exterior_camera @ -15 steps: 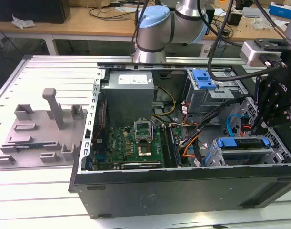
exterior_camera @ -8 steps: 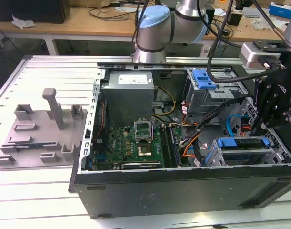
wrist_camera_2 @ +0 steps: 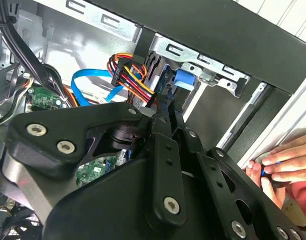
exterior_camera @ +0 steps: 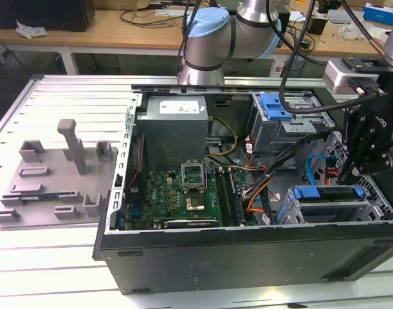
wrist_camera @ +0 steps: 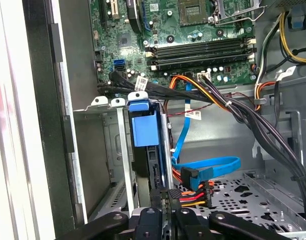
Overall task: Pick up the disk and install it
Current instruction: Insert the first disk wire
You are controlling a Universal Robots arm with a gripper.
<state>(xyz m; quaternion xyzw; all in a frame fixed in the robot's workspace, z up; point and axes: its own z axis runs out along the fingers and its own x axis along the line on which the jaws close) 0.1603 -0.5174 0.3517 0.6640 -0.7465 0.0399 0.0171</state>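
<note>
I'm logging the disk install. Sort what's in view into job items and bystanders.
Job: disk in its blue carrier, sitting in the drive cage; claw close to it.
Bystanders: grey fixture plate, power supply, motherboard, a person's hand.

This looks like a robotics lab or electronics workshop. An opened computer case (exterior_camera: 247, 257) lies on a slotted aluminium table (exterior_camera: 74, 96) with a robot arm (exterior_camera: 212, 38) behind it. The wooden tables (exterior_camera: 119, 32) at the far side are strewn with cables (exterior_camera: 159, 14) and boxes (exterior_camera: 381, 13).
</note>
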